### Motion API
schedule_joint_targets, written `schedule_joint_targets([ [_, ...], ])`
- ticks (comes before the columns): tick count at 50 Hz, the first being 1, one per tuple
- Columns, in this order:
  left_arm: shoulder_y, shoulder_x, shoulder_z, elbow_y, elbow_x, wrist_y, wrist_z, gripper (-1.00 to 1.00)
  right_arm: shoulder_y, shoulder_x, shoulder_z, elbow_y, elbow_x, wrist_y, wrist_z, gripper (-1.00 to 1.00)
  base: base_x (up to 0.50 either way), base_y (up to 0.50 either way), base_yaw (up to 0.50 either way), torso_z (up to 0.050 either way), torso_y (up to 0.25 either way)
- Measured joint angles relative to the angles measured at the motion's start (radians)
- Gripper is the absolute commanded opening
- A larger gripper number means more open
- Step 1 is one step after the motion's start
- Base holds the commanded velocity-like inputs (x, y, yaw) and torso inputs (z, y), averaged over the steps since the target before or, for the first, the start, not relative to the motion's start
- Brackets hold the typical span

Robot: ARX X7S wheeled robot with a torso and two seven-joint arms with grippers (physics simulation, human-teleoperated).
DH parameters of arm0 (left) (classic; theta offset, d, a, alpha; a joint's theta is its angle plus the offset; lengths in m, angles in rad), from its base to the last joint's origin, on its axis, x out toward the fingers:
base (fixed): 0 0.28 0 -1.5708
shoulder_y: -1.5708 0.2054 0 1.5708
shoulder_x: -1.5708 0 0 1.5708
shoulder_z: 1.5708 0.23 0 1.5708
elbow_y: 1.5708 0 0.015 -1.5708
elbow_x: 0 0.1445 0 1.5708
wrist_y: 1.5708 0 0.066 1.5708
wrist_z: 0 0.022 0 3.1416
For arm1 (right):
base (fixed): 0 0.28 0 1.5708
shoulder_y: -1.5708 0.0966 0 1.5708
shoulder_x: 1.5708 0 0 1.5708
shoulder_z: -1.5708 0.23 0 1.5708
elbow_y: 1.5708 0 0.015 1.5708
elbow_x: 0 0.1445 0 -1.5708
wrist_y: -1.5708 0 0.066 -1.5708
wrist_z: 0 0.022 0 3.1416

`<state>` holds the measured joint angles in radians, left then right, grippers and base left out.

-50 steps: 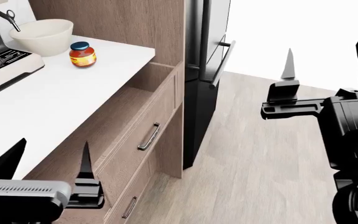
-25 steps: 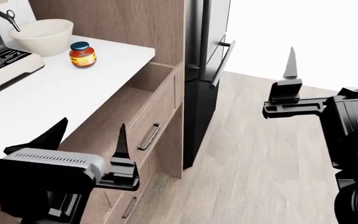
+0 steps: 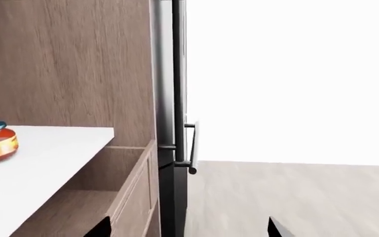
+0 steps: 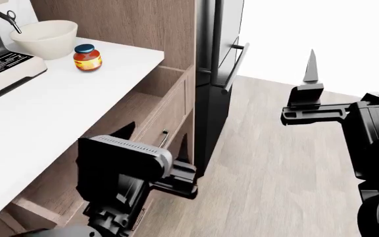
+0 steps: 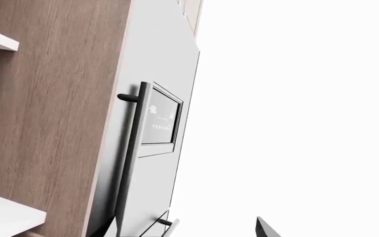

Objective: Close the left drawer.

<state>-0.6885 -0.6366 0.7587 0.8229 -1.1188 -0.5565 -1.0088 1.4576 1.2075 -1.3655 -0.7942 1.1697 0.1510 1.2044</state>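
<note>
Right now the left gripper [image 4: 155, 148] is farther from me than the right, fingers [image 4: 183, 148] spread wide and gripping nothing, hanging just outside the front panel of the left drawer [image 4: 170, 106]. That drawer stands pulled out from under the white countertop [image 4: 64, 98], its plain wooden inside open to view. One finger covers part of the small dark bar handle [image 4: 164, 136], and I cannot tell whether it touches the panel or is a little short of it. Beyond the fingertips the panel runs on toward the black fridge [image 4: 216, 59].

The risk I'd judge from here: a push landing low or toward the near end of the panel could skew the drawer on its runners, or a finger could snag the handle, or slip over the top edge into the box.

Nearer me, the right gripper [image 4: 351, 64] hangs over bare floor, fingers apart, empty. On the counter sit a jar [image 4: 87, 57] and a bowl [image 4: 45, 37].
</note>
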Motion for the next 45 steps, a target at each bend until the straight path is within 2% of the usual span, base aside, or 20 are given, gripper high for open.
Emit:
schedule_joint_targets([
  [19, -0.005, 0.102, 0.079, -0.231, 0.055, 0.024, 0.154, 1.00, -0.020, 0.008, 0.000, 0.000, -0.011, -0.016, -0.006, 1.00, 0.00, 0.00, 0.00, 0.000, 0.000],
  [45, 0.051, 0.227, 0.150, -0.592, 0.229, 0.189, 0.366, 1.00, -0.042, 0.013, 0.003, 0.002, -0.021, -0.034, -0.017, 1.00, 0.00, 0.00, 0.00, 0.000, 0.000],
])
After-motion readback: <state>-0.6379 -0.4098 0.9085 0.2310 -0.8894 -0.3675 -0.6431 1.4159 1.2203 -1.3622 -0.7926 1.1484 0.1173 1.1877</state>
